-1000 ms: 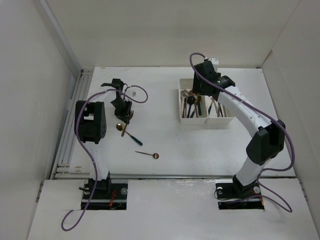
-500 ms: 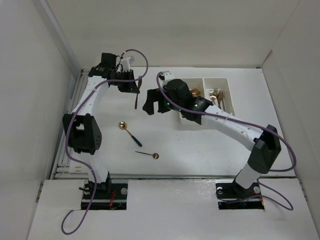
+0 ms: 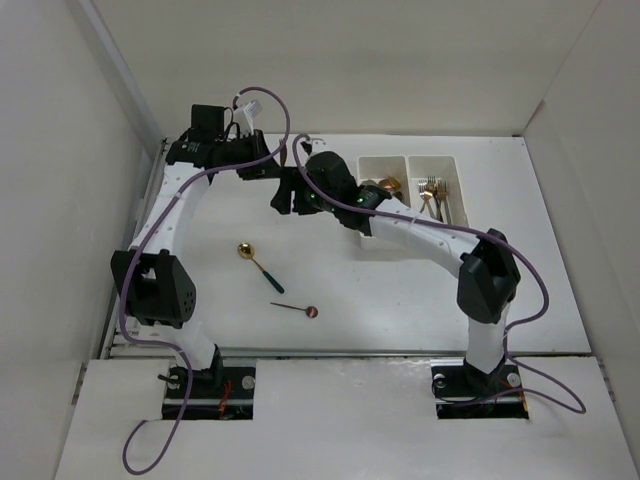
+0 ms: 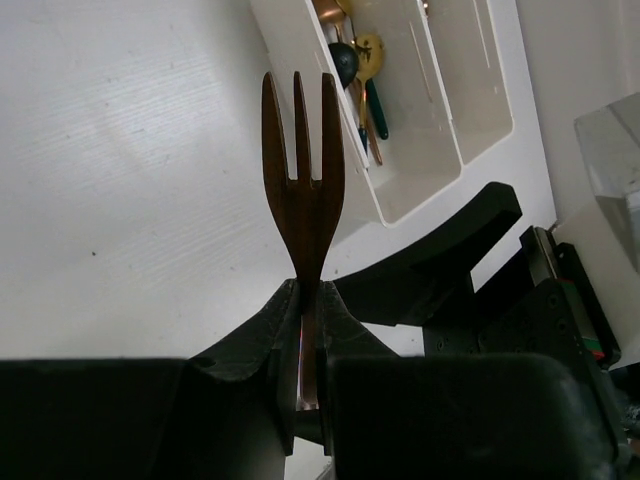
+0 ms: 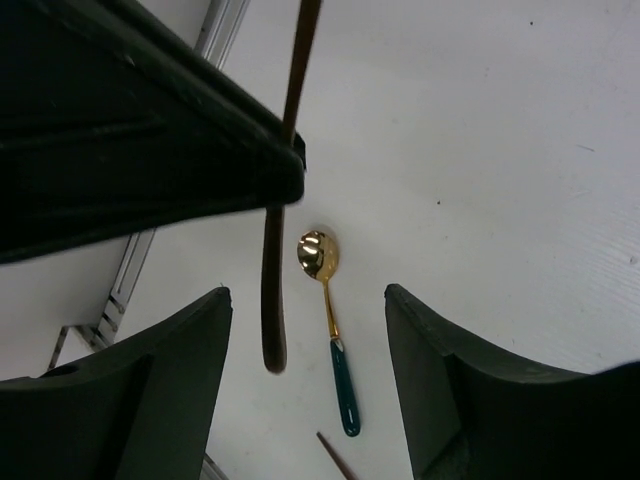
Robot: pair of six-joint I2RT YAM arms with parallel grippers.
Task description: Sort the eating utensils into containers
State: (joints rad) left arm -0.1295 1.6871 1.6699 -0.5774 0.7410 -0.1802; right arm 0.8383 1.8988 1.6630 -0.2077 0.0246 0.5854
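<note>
My left gripper [image 3: 275, 163] is shut on a dark brown wooden fork [image 4: 303, 180], tines up in the left wrist view, and holds it above the table's far left-middle. The fork's handle [image 5: 275, 280] hangs between my right gripper's open fingers. My right gripper [image 3: 285, 195] is open and empty, just below the left one. A gold spoon with a teal handle [image 3: 255, 258] and a copper spoon [image 3: 296, 308] lie on the table. The two white bins [image 3: 385, 165] stand at the far right. The left bin holds spoons [image 4: 355, 70] and the right bin forks [image 3: 432, 190].
White walls close in the table on the left, the back and the right. A metal rail [image 3: 140, 270] runs along the left edge. My right arm [image 3: 430, 235] lies across the near end of the left bin. Purple cables loop above both wrists.
My right gripper swung from over the bins leftward to just below the left gripper. My left gripper rose from the table with the fork and shifted toward the back wall.
</note>
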